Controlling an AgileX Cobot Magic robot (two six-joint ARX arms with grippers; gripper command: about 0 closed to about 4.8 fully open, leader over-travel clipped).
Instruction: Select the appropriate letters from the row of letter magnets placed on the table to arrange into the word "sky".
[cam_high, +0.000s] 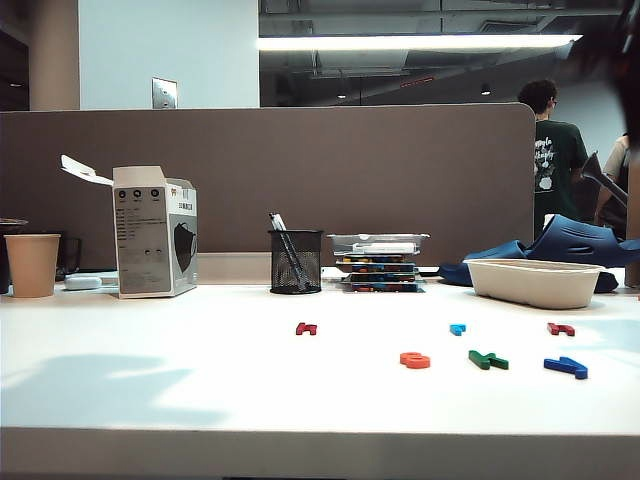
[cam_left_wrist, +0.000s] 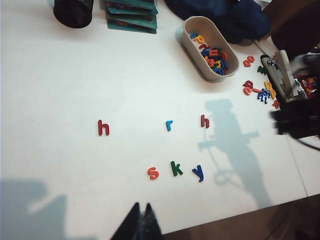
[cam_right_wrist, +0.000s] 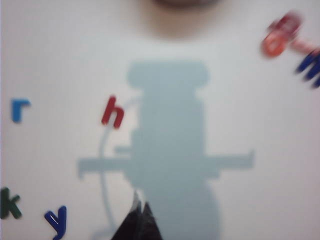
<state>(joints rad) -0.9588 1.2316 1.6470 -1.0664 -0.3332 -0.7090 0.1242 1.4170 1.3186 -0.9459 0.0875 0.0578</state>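
I see an orange-red plastic letter s (cam_left_wrist: 153, 173), a dark green plastic letter k (cam_left_wrist: 176, 168) and a dark blue plastic letter y (cam_left_wrist: 199, 172) on the plain white smooth table (cam_left_wrist: 75, 90). At their twelve o'clock lie two dark red plastic letters h (cam_left_wrist: 103, 127) and a light blue plastic letter r (cam_left_wrist: 169, 125). Both my black left gripper (cam_left_wrist: 141, 220) and black right gripper (cam_right_wrist: 140, 212) show dark fingertips.

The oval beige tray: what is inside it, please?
The left wrist view shows a heap of loose letter magnets inside the oval tray, blue, red, orange and yellow. Which letters lie under the top ones cannot be seen. In the exterior view its wall hides everything inside.
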